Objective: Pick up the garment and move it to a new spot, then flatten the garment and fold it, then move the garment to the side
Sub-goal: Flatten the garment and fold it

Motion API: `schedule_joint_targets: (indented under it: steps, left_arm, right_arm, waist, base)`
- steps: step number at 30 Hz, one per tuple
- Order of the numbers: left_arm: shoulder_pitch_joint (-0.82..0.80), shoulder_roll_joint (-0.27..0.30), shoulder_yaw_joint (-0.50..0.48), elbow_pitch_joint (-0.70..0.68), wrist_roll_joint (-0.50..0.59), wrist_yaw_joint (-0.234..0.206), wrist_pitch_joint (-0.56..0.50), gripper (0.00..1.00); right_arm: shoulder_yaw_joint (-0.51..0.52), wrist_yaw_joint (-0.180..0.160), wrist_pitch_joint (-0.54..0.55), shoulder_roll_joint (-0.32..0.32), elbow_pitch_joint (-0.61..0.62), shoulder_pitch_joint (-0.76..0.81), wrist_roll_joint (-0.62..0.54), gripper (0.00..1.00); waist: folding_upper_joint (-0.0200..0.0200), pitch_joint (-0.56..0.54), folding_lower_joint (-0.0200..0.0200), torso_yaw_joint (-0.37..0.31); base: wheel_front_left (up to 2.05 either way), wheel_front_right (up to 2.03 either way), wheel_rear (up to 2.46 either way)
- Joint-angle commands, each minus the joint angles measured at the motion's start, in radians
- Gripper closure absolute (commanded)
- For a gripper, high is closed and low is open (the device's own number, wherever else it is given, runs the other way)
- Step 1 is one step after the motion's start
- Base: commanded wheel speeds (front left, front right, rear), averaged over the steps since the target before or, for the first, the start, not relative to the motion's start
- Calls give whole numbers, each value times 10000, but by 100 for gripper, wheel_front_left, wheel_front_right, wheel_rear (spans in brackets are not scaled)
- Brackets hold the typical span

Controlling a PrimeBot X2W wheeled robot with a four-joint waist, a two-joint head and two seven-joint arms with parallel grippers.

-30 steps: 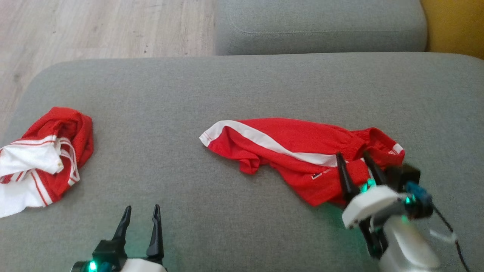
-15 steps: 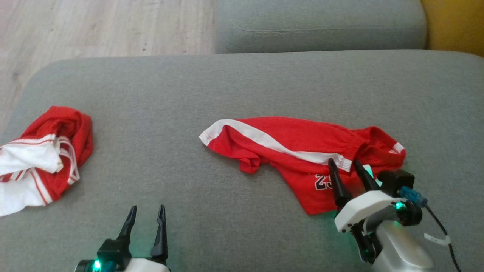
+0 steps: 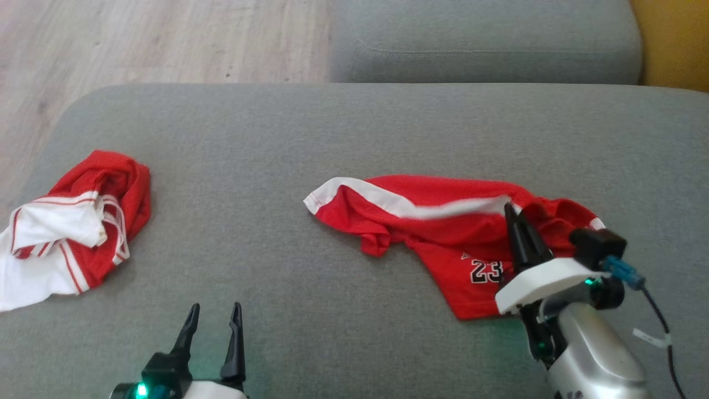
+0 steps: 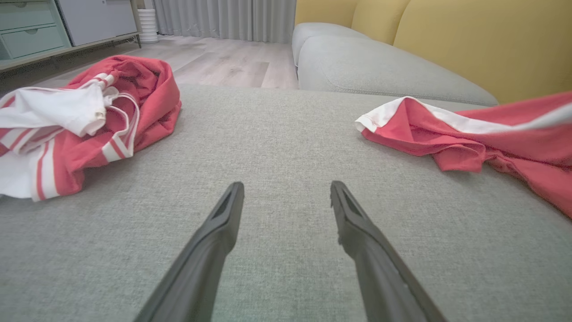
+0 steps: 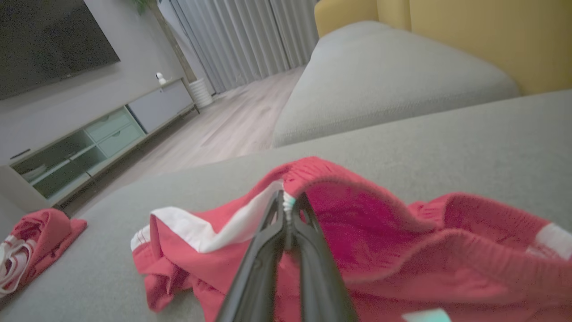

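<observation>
The garment (image 3: 443, 221) is a pair of red shorts with a white side stripe and the number 23, crumpled on the grey sofa seat right of centre. My right gripper (image 3: 512, 213) is shut on its waistband where the stripe ends, and the fabric rises there. In the right wrist view the two fingers (image 5: 263, 250) pinch the garment (image 5: 384, 241) at that edge. At the lower left my left gripper (image 3: 213, 316) stands open over bare cushion; the left wrist view shows its gripper (image 4: 286, 192) holding nothing, with the garment (image 4: 469, 134) off to the right.
A second red and white garment (image 3: 72, 227) lies bunched at the seat's left edge, also seen as a heap (image 4: 85, 116) in the left wrist view. Another grey cushion (image 3: 482, 44) lies behind, wooden floor (image 3: 138, 39) at the far left, yellow backrest (image 3: 676, 39) at the right.
My right gripper has closed on the garment's waistband and begun lifting it, blurring the stripe. The head view has shifted slightly. The left gripper has stayed put.
</observation>
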State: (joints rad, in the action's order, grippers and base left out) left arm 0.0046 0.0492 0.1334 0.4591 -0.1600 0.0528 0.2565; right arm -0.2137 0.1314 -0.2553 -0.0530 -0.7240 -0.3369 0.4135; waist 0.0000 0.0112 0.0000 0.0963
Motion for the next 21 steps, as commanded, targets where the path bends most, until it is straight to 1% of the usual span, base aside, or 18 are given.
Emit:
schedule_joint_targets:
  steps: [1, 5, 8, 9, 10, 12, 16, 19, 21]
  left_arm:
    - [-240, 11, -249, -344, -56, -13, 53, 0]
    - [-218, 11, -186, -431, -200, -69, 53, 0]
    - [-228, 11, -124, -430, -268, -105, 53, 0]
    - [-243, 11, -98, -416, -284, -112, 53, 0]
    - [-257, 11, -77, -397, -294, -126, 53, 0]
    - [-299, 11, -44, -386, -314, -138, 53, 0]
    - [-402, 11, -61, -387, -293, -159, 53, 0]
    - [-509, 11, -111, -430, -221, -186, 53, 0]
    - [-587, 11, -207, -534, -117, -251, 53, 0]
  right_arm:
    - [-89, -7, -65, 11, 523, -60, 33, 100]
    - [73, -7, -65, -254, 1076, 547, 122, 100]
    - [299, -7, -65, -457, 1027, 870, -73, 100]
    - [407, -7, -65, -489, 943, 921, -192, 64]
    - [493, -7, -65, -489, 851, 944, -327, 0]
    - [631, -7, -65, -423, 868, 920, -600, 0]
    - [938, -7, -65, -238, 1314, 878, -1315, 0]
    - [1637, -7, -65, -145, 1911, 883, -2350, 0]
    - [1955, -7, -65, -65, 2550, 937, -2923, 0]
  waist:
    - [0, -62, 0, -122]
    - [0, -120, 0, -435]
    - [0, -126, 0, -652]
    - [0, -119, 0, -714]
    - [0, -112, 0, -772]
    - [0, -88, 0, -853]
    - [0, -36, 0, -935]
    - [0, -4, 0, -918]
    - [0, 7, 0, -896]
  base:
    - [0, 0, 0]
    - [0, 0, 0]
    - [0, 0, 0]
    - [0, 0, 0]
    - [0, 0, 0]
    - [0, 0, 0]
    - [0, 0, 0]
    - [0, 0, 0]
    - [0, 0, 0]
